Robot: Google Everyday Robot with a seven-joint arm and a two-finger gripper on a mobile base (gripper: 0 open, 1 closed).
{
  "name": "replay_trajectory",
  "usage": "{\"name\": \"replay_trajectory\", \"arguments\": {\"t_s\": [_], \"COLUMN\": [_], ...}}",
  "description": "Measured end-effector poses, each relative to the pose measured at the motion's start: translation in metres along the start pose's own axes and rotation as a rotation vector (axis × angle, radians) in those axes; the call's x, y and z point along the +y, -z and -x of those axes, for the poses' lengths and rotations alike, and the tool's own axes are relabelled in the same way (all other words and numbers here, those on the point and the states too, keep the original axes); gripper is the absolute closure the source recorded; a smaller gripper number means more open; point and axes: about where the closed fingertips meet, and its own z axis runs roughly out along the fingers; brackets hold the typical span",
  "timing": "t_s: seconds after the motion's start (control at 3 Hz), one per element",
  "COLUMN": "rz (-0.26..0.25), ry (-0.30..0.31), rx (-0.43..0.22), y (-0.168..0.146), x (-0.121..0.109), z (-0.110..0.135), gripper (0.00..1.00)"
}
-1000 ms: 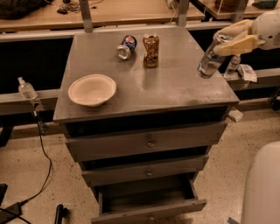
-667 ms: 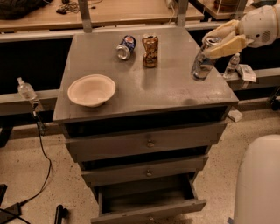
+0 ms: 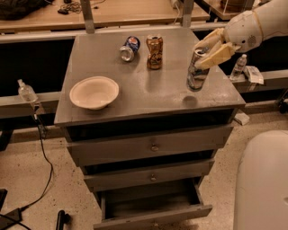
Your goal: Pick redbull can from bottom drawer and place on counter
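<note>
gripper [image 3: 210,47]: opening around top of redbull can [image 3: 196,74] | place: over counter [image 3: 153,92], near right edge | bottom drawer [image 3: 153,214]: open

Bench [image 3: 153,96] mid frame, 3 drawers stacked under it. Bottom drawer [image 3: 153,209] pulled out at lower centre, in front of the 2 above. On bench: bowl [image 3: 94,92] front left, lying can [image 3: 129,48] back centre, upright dented can [image 3: 154,52] just right of it. Redbull can [image 3: 196,74] tilted over bench's right side, right of dented can. Pincer [image 3: 207,53] upper right, opening around its top. Desk [image 3: 112,13] behind bench along top. Bottle [image 3: 27,92] left of bench, small bottle [image 3: 238,66] right of it.
</note>
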Motion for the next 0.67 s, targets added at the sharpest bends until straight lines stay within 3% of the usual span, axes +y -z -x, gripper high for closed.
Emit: {"name": "replay_trajectory", "arguments": {"t_s": [0.33, 0.67], "rz": [0.043, 0.11], "ry": [0.006, -0.003], "rx": [0.026, 0.036], "y": [-0.015, -0.036], "x": [0.008, 0.026], "z": [-0.002, -0.007], "gripper": [0.57, 0.25]}}
